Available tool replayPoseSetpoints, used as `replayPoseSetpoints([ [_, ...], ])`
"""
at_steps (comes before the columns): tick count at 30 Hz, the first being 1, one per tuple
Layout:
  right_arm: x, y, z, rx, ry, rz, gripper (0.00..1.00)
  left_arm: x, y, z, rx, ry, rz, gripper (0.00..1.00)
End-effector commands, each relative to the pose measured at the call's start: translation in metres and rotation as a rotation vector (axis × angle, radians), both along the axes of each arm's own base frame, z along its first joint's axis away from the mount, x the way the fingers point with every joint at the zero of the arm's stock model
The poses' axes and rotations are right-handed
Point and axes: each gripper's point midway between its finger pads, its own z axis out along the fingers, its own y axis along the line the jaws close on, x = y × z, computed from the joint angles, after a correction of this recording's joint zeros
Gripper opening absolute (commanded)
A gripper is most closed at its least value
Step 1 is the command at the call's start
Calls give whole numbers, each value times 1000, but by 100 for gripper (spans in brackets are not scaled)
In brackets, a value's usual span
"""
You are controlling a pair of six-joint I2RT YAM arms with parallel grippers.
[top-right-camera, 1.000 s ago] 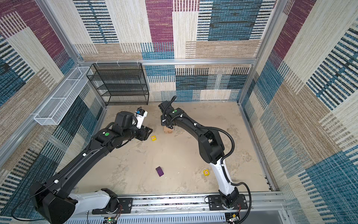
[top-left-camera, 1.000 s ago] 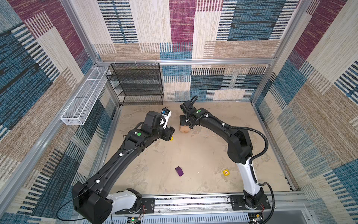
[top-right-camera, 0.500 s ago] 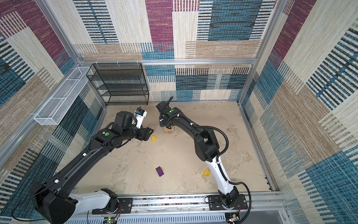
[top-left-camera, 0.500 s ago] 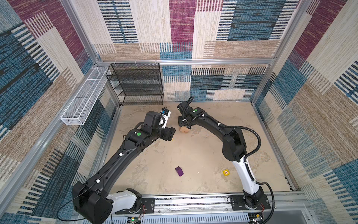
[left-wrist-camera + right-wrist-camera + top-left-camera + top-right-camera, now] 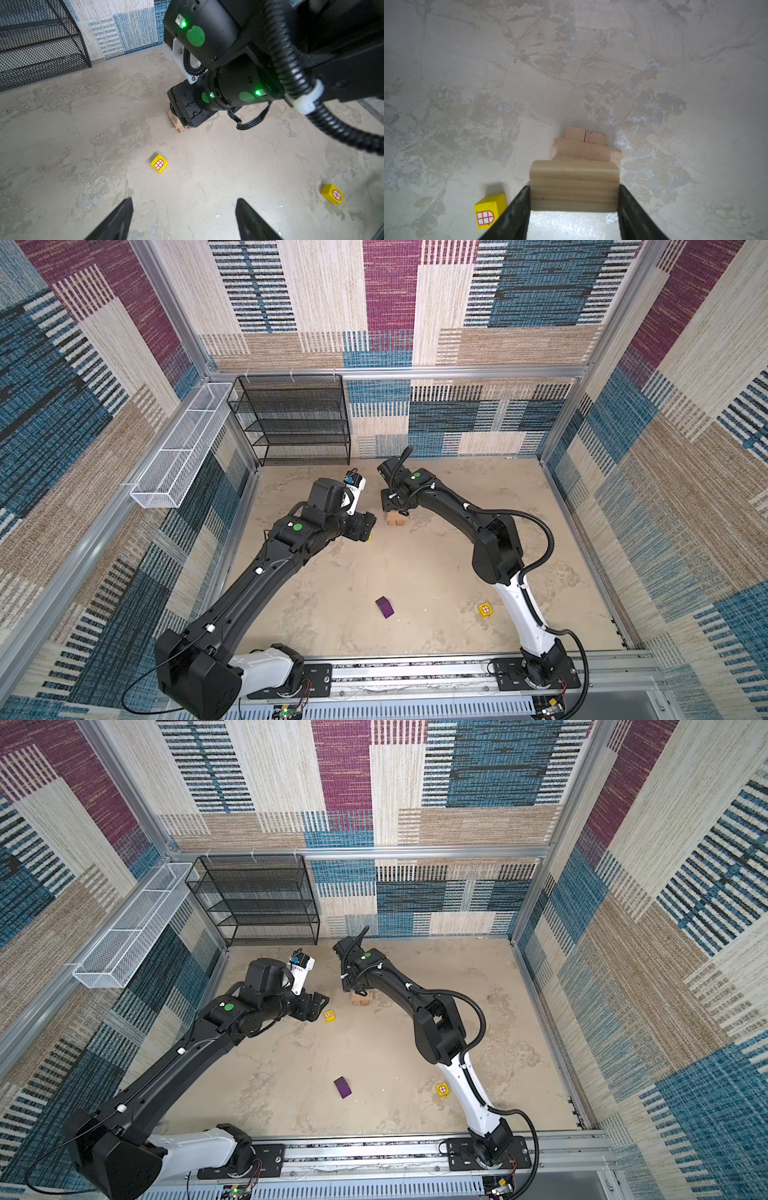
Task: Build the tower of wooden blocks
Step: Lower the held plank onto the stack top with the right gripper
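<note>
My right pincer is clamped on a plain tan brick, held over the wood block tower. The tower stands toward the back of the table. I cannot tell whether brick and stack touch. The tower shows crossed tan layers, and in the left wrist view the right arm hides most of it. My left pincer stands apart, empty, near a yellow cube printed with a red arched window. A second yellow cube bears a red crossed circle. The purple block lies alone nearer the front.
</note>
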Motion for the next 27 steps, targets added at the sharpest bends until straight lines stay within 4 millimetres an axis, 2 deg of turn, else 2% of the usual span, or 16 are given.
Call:
replayPoseSetpoints([
  [1, 1, -3, 1, -11, -6, -18, 23, 0, -3, 3, -25, -4, -5, 82],
  [6, 0, 0, -1, 4, 3, -21, 24, 1, -3, 3, -25, -3, -5, 82],
  [9, -1, 2, -2, 16, 12, -14, 29, 0, -3, 4, -25, -5, -6, 82],
  [23, -1, 2, -9, 8, 23, -22, 32, -1, -2, 6, -32, -11, -8, 79],
  [27, 0, 1, -8, 4, 20, -27, 37, -1, -2, 7, -32, -13, -7, 79],
])
